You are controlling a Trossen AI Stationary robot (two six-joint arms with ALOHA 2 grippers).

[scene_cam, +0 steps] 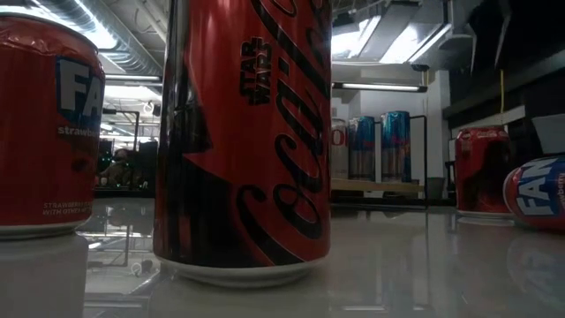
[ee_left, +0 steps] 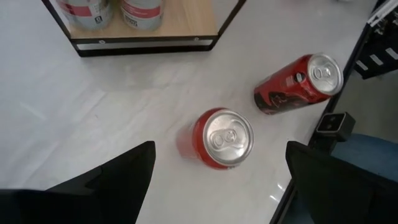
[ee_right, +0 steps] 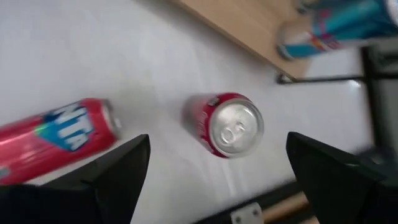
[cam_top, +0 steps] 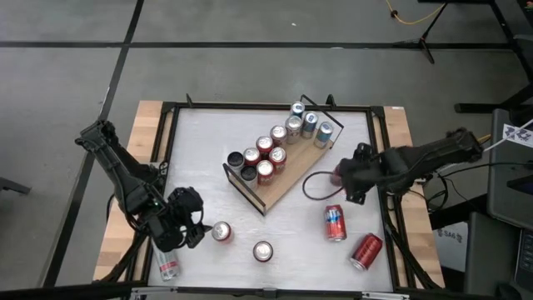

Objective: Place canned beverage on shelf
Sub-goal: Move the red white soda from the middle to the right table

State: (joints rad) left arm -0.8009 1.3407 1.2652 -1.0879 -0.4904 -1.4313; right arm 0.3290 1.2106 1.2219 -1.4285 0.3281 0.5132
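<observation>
The shelf (cam_top: 279,162), a light-wood board with black wire rails, lies slantwise mid-table and carries several upright cans. My left gripper (cam_top: 187,223) hangs open above the near left of the table. Its fingers stand either side of an upright red can (ee_left: 224,138), clear above it. My right gripper (cam_top: 350,177) hangs open by the shelf's right end, above another upright red can (ee_right: 233,124), also seen in the high view (cam_top: 336,176). An upright cola can (cam_top: 262,250) stands near the table's front edge. My right gripper shows in the low view.
A silver can with a red band (ee_left: 298,84) lies on its side by the table's left frame. A Fanta can (ee_right: 59,140) and a red can (cam_top: 366,250) lie on their sides at the near right. A dark cable loop (cam_top: 315,187) lies beside the shelf. Black frame bars rim the white tabletop (cam_top: 208,167).
</observation>
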